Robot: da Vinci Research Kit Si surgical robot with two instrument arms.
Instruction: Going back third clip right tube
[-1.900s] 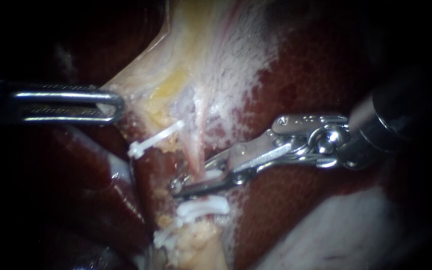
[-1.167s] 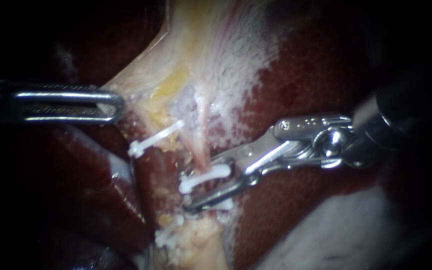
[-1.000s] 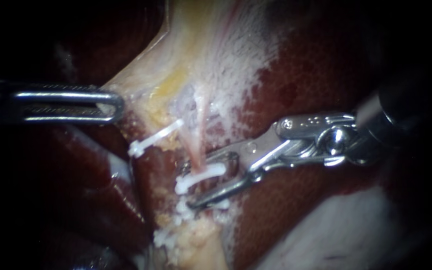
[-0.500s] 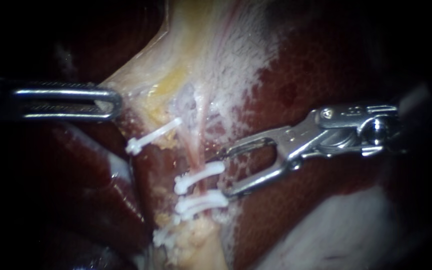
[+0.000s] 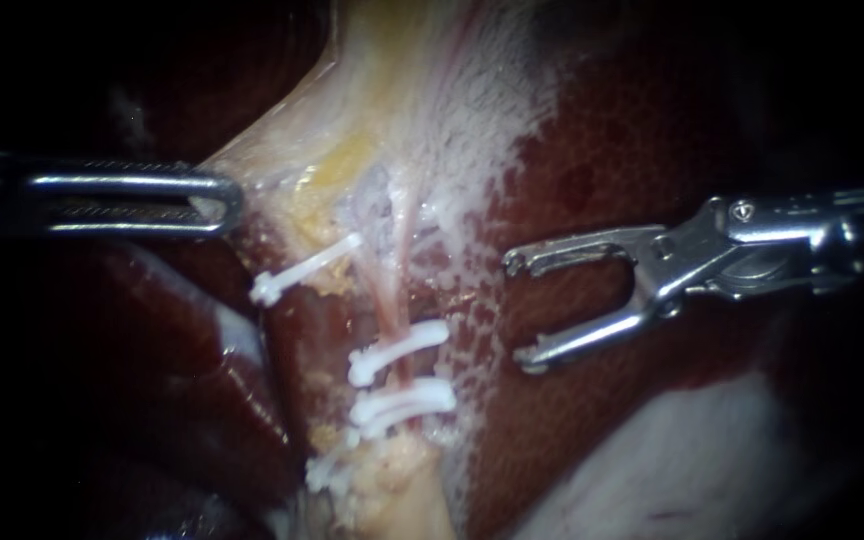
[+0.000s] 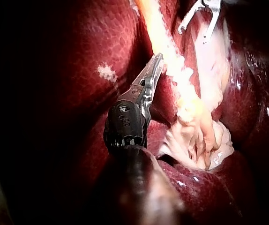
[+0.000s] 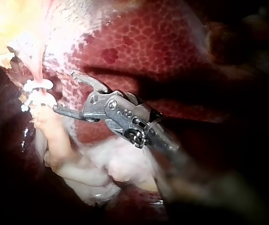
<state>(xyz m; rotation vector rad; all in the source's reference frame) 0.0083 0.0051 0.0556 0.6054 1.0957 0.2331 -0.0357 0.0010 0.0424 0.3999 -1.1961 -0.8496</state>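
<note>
Lowest, three white clips (image 5: 404, 403) stacked across right tube (image 5: 389, 300), uppermost clip (image 5: 399, 345) level with right instrument (image 5: 518, 310); its jaws spread wide, empty, just beside clips without touching, over liver (image 5: 592, 150); higher up, separate clip (image 5: 307, 270) on neighbouring strand; left instrument (image 5: 220, 203) jaws clamped on edge of pale tissue (image 5: 282, 150).

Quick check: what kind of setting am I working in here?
Probably a surgical bench: exposed liver, white clips on a tube, with my left instrument and right instrument close by.
</note>
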